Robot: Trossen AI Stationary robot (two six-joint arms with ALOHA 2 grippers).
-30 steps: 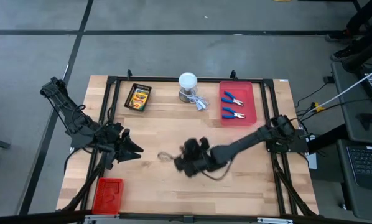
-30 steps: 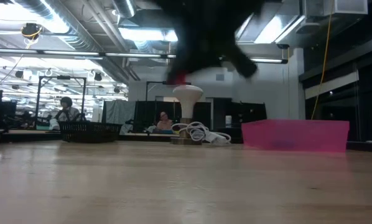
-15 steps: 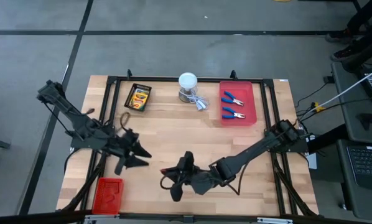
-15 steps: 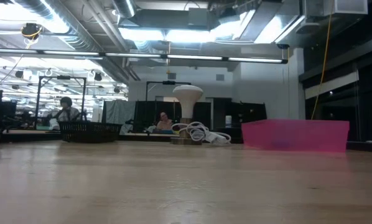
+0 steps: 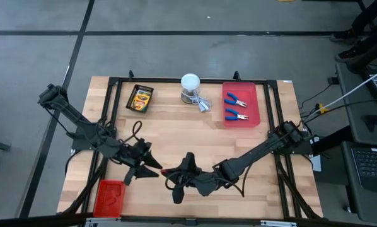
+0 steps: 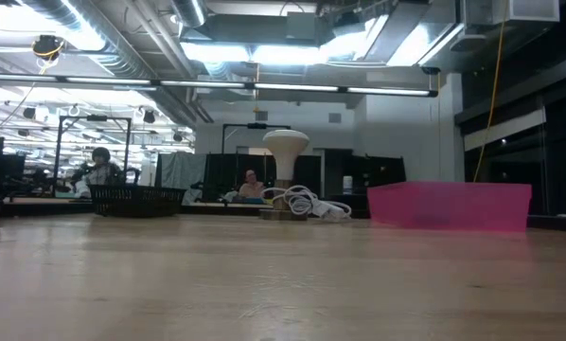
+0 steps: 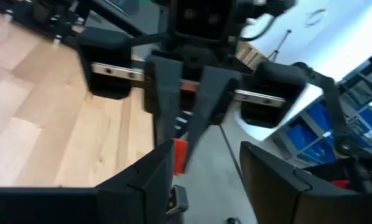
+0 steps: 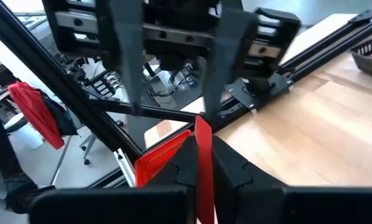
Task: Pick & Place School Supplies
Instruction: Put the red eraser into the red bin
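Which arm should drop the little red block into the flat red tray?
Left. The left hand, open, faces the small red rectangular block in the right hand; the flat red tray lies nearer it.

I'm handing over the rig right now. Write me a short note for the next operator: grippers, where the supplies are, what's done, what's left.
Right gripper: shut on a small red rectangular block, front centre of the wooden table.
Left gripper: open, facing the right one, fingers either side of the block; a handover looks under way.
Crayon boxes: in the black tray, back left.
Two blue-handled pliers: in the pink-red bin, back right.
Flat red tray: front left.
Left: complete the handover, then place the block.
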